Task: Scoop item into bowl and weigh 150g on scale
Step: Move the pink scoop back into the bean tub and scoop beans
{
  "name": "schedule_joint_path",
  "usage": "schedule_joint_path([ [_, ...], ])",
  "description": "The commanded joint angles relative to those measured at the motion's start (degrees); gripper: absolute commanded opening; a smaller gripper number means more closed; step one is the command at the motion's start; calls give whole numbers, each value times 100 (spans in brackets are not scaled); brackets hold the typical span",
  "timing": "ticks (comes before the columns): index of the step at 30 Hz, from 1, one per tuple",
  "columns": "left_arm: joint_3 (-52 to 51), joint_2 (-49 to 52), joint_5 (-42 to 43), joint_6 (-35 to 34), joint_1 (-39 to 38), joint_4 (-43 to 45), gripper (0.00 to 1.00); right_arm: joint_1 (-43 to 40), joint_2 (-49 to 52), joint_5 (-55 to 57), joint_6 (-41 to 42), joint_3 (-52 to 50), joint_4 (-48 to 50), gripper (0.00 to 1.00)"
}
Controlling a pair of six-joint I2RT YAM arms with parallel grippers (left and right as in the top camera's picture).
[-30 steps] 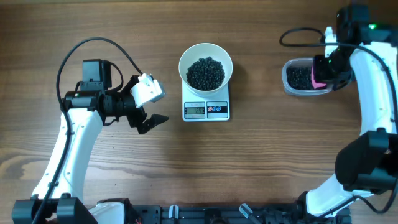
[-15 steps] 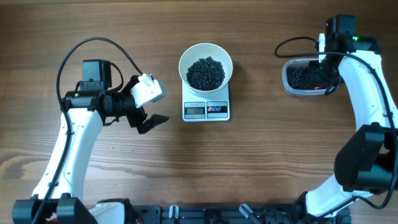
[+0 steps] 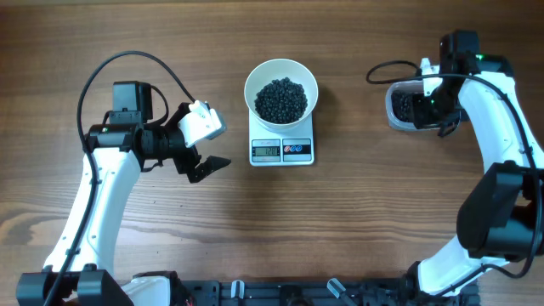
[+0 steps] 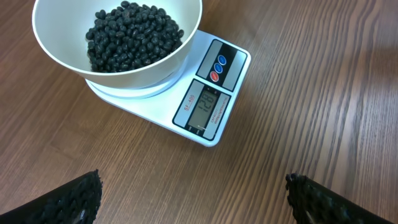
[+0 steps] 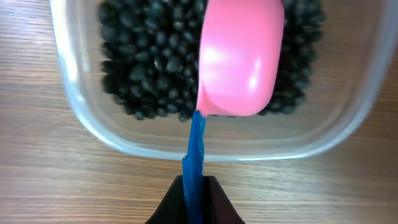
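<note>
The bowl (image 3: 252, 83) of beads (image 3: 281, 99) sits on the scale (image 3: 298, 138) at the middle of the desk (image 3: 255, 229), the left hand (image 3: 202, 165) to its left, the tub (image 3: 393, 107) well to its right with the scoop (image 5: 239, 62) over it.

Left wrist view. The white bowl (image 4: 191, 22) sat on the platform of the scale (image 4: 161, 106), at upper left, and held a dark heap of black beads (image 4: 134, 37) lying below its rim. The scale's grey display (image 4: 204, 113) faced the camera, its digits too faint to read; a blue button (image 4: 222, 60) and a red button (image 4: 214, 76) lay just beyond it. The wooden surface (image 4: 323, 93) filled the rest. The left tool (image 4: 199, 202) stood spread wide, its ribbed black fingers (image 4: 65, 199) at the two lower corners, touching nothing.
</note>
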Motion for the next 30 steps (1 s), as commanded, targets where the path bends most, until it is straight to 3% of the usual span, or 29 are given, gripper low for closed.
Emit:
schedule_joint_path([
  [1, 33, 24, 26, -35, 15, -2, 100, 46, 216, -890, -85, -138, -42, 4],
  [7, 33, 24, 26, -35, 15, -2, 100, -35, 216, -1252, 107, -136, -57, 4],
  [23, 33, 24, 26, -35, 15, -2, 100, -1322, 216, -2747, 345, 68, -76, 4],
  [30, 33, 24, 26, -35, 15, -2, 100, -1320, 219, -2791, 343, 66, -107, 4],
])
